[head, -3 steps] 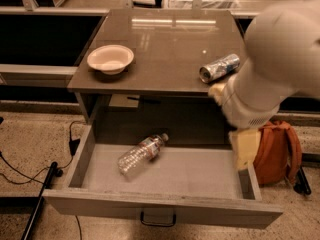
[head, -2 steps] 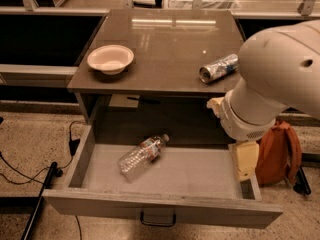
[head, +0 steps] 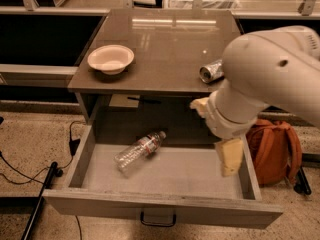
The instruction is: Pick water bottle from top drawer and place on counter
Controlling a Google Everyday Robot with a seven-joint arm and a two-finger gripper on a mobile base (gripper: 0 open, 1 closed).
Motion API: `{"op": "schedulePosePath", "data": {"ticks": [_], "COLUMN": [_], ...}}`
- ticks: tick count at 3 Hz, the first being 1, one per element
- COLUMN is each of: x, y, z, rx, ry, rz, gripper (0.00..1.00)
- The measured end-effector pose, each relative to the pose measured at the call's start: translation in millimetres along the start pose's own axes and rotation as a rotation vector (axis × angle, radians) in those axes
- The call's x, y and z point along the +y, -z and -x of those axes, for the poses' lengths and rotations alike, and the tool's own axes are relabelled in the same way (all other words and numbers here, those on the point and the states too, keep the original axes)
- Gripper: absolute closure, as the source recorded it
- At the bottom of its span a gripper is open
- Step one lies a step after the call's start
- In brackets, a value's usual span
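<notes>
White bulbous arm [head: 270, 69] (one dark hole); gripper [head: 215, 135], cream fingers [head: 231, 156], over top drawer [head: 100, 204].

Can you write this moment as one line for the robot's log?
gripper: above top drawer right side, fingers open, empty | water bottle: lying in drawer, not grasped | counter: bowl, can

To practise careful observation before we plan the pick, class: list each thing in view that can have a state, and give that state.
top drawer: pulled open.
water bottle: lying on its side in the drawer, not gripped.
gripper: open, empty, above the drawer's right side.
bowl: upright and empty on the counter.
can: lying on its side on the counter.
</notes>
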State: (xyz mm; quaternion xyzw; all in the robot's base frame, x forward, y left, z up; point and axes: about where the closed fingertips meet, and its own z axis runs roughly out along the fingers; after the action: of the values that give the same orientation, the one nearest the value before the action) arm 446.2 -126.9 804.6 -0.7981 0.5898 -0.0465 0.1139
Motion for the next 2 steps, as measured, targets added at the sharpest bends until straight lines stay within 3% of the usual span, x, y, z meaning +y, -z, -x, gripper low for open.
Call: {"op": "schedulePosePath", "data": {"ticks": [1, 2], "x": [-31, -48], "y": [-41, -74], "z": [37, 73], "rx": [-0.063, -0.098], "ry": [0.163, 0.303], "rz": [-0.003, -0.021], "gripper": [0.0, 0.0]}}
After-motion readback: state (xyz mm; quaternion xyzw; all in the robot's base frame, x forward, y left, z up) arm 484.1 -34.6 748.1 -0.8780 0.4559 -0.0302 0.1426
